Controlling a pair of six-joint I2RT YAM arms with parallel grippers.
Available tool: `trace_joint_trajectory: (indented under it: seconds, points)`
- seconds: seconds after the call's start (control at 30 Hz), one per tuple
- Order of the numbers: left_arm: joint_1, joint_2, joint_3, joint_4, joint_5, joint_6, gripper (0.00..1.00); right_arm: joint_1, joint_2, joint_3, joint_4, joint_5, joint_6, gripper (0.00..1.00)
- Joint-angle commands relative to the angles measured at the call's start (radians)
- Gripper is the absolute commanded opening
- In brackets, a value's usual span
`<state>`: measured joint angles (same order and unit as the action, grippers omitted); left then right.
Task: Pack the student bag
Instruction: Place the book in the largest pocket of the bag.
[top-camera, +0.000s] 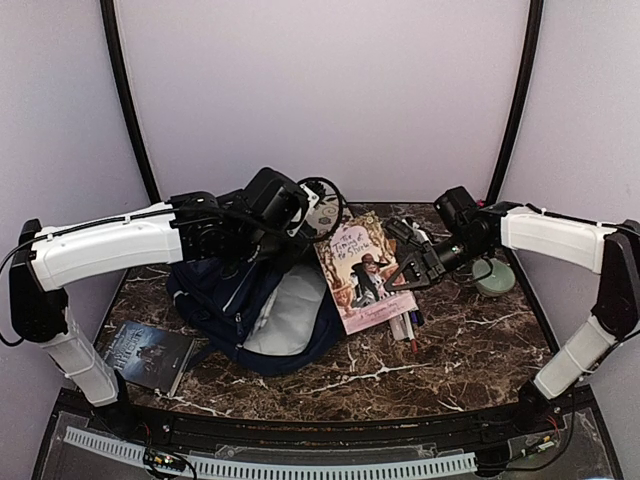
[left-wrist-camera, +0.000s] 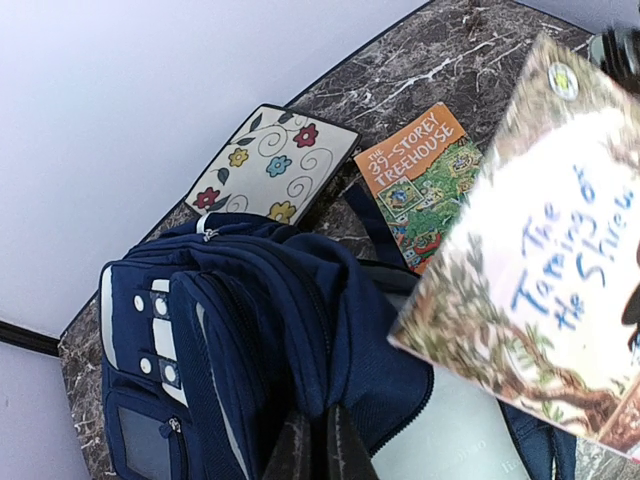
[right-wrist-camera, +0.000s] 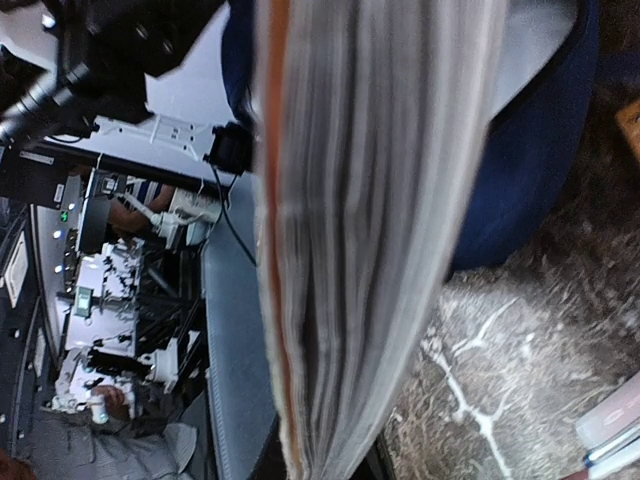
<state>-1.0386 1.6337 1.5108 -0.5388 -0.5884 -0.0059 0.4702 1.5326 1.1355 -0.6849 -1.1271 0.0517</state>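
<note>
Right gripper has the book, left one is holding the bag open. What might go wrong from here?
The book is pinched at one edge by the right gripper; it may tilt or slip.
Its corner may snag the rim of the bag, which the left gripper holds at only one spot.
The pens beneath could scatter.

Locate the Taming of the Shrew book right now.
Top view, centre-right: the Taming of the Shrew book is held by the right tool at its right edge, tilted just right of the open student bag.
</note>
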Motion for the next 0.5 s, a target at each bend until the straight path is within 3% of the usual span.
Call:
trace_joint_trajectory:
  seconds: [0.0,0.23,0.47]
  points:
    - [0.025,-0.11,-0.019,0.176,-0.016,0.013,0.0,0.064,0.025,-0.057,0.062,-0.075,0.087,0.0]
    - [0.026,-0.109,-0.004,0.188,-0.016,0.012,0.0,0.159,0.036,-0.149,0.158,-0.077,0.186,0.0]
    - [0.026,-0.164,-0.041,0.246,0.056,0.004,0.0,0.267,0.244,0.054,0.159,-0.061,0.231,0.0]
